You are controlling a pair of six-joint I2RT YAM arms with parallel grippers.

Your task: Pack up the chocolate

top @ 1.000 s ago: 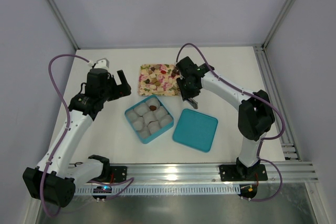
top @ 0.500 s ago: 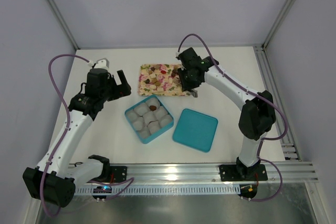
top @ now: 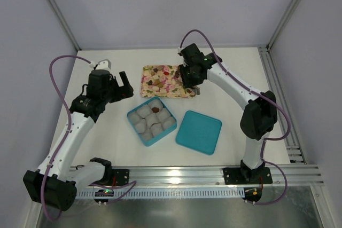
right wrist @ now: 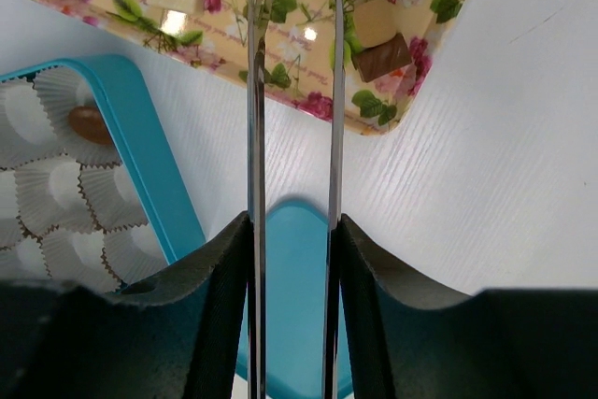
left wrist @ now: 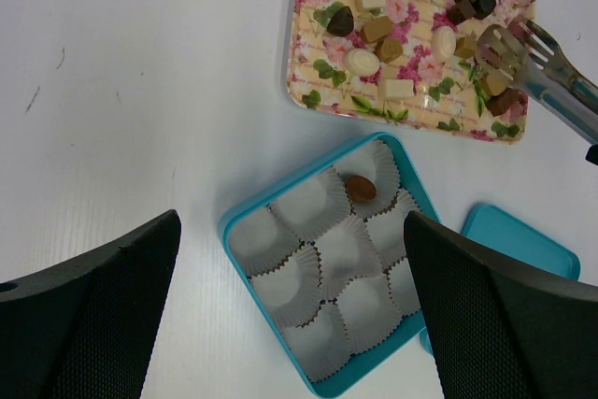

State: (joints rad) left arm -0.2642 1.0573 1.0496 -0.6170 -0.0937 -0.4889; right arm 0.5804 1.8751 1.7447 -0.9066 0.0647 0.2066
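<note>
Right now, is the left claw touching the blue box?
Apart. The overhead view shows bare table between the left claw and the box.

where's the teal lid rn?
Top view: the lid lies flat on the table, right of centre, just right of the box and nearer the arm bases than the tray.

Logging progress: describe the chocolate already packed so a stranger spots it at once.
Find the open teal box of white paper cups beside the floral tray. One cup near the tray-side corner holds a brown oval chocolate; every other cup is empty.
</note>
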